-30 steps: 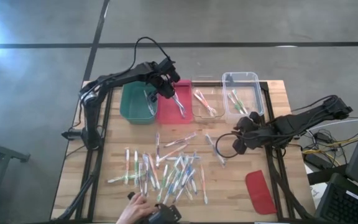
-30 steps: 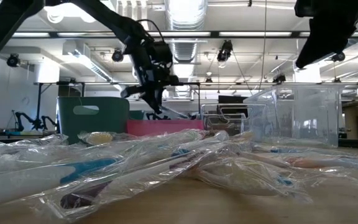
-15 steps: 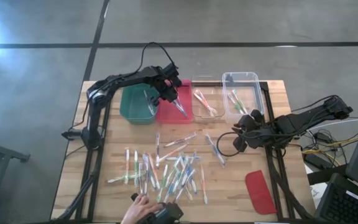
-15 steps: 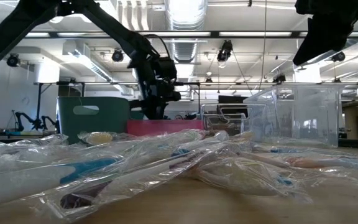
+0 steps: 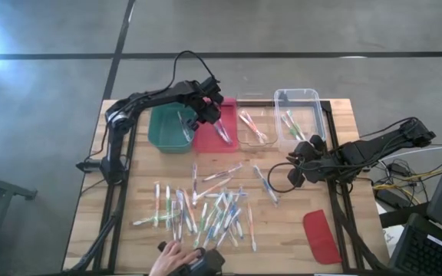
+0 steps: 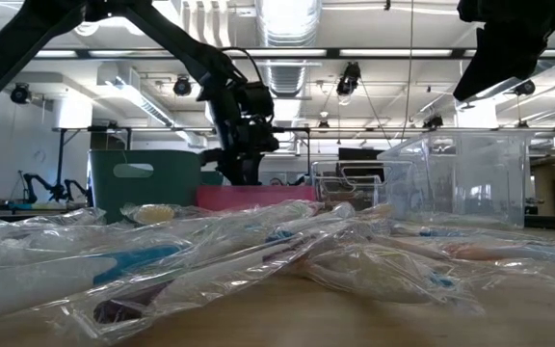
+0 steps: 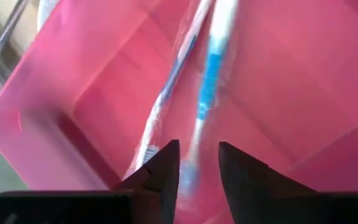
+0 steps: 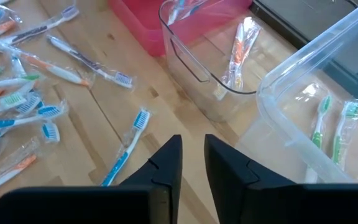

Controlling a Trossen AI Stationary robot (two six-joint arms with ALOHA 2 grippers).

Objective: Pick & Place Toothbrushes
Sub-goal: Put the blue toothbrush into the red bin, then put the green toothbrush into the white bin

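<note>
Many wrapped toothbrushes (image 5: pixel 206 211) lie loose on the wooden table's near half. My left gripper (image 5: pixel 209 115) hangs over the pink bin (image 5: pixel 215 132), pointing steeply down, its fingers apart (image 7: pixel 197 165). A blue-and-white toothbrush (image 7: pixel 209 87) in clear wrap runs from between the fingertips along the bin's floor, blurred. Beside it lies another wrapped toothbrush (image 7: pixel 166 93). My right gripper (image 5: pixel 294 172) hovers above the table's right side, its fingers (image 8: pixel 192 158) a narrow gap apart with nothing between them. My left gripper stands with one finger on either side of the bristle head end (image 7: pixel 194 146) of the blue-and-white toothbrush, coming from above. Whether a finger touches the head, I cannot tell. The toothbrush stretches away over the pink bin's floor.
A green bin (image 5: pixel 169 129) stands left of the pink one, and two clear bins (image 5: pixel 253 126) (image 5: pixel 298 115) with a few toothbrushes stand right of it. A red lid (image 5: pixel 321 236) lies near right. A person's hand (image 5: pixel 167 257) with a dark object is at the near edge.
My left gripper has sunk toward the pink bin with the toothbrush. In the low view the toothbrush stuck out slanting above the bin's rim a second ago; now it is down behind the bin's wall.
</note>
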